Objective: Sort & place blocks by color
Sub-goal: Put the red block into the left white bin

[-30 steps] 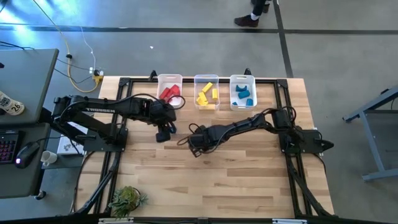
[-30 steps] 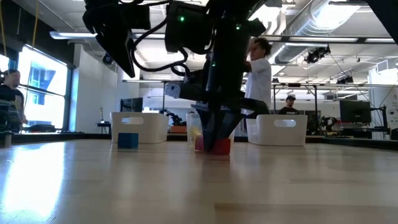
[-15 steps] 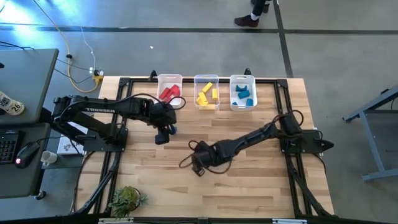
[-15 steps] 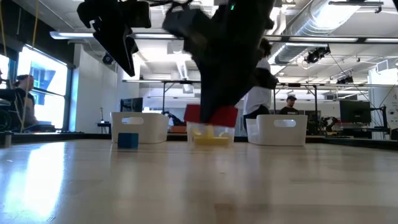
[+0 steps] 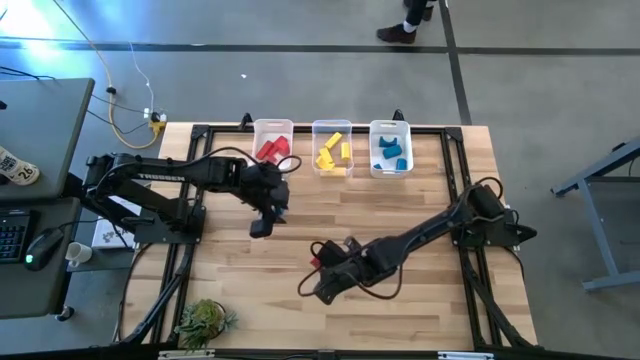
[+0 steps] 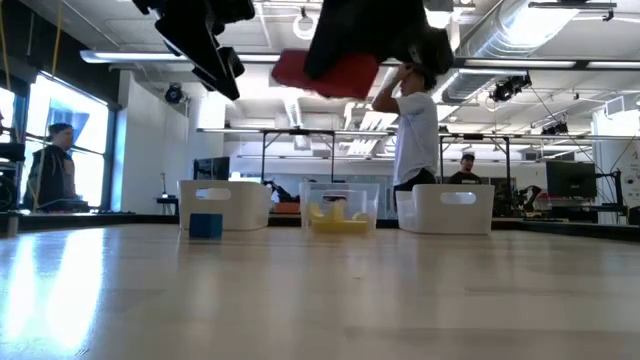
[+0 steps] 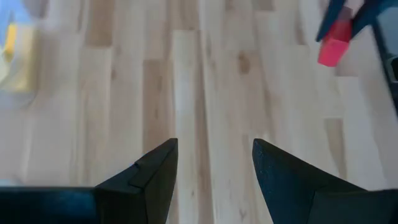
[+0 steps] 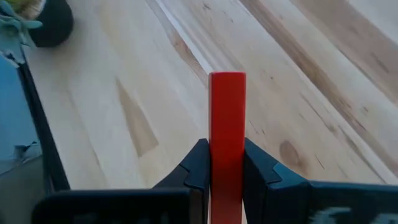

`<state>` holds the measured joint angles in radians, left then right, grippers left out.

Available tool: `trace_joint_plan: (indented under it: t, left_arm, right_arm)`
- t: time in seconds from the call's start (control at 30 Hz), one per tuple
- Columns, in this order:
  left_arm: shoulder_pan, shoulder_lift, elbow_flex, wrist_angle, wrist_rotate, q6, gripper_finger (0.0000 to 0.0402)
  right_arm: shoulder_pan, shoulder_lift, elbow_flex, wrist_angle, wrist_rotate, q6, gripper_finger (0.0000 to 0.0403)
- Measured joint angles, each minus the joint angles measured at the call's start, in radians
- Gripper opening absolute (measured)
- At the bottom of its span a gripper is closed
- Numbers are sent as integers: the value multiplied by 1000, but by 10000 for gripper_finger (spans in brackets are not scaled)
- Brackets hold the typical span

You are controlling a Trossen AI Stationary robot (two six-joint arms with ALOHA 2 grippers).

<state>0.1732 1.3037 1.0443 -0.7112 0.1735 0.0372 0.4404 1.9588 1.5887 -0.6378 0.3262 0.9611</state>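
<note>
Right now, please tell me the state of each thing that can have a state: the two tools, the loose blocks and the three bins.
Right tool: shut on red block, lifted off the table.
Left tool: open, empty.
Blue block: loose on the table.
Red bin: holds red blocks.
Yellow bin: holds yellow blocks.
Blue bin: holds blue blocks.

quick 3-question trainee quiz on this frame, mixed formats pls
1. True or false: the right gripper has its jaws shut on a red block.
2. Which bin sits in the middle? A) red bin B) yellow bin C) blue bin
3. Fill in: a lone ___ block sits on the table in front of the bins.

Key:
1. True; it is held above the table.
2. B
3. blue; the open left gripper is nearby, empty.
</note>
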Motion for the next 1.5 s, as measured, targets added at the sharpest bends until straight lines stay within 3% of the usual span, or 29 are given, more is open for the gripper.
trace_joint_plan:
  t: [0.43,0.9,1.5]
  left_arm:
    - [-72,0,0,91,105,124,195]
    - [-191,0,0,227,106,157,195]
    - [-215,-2,0,304,84,97,195]
  right_arm:
    - [32,-42,0,28,93,-44,35]
    - [31,-66,1,209,172,-219,35]
    - [-11,-66,1,254,220,-246,35]
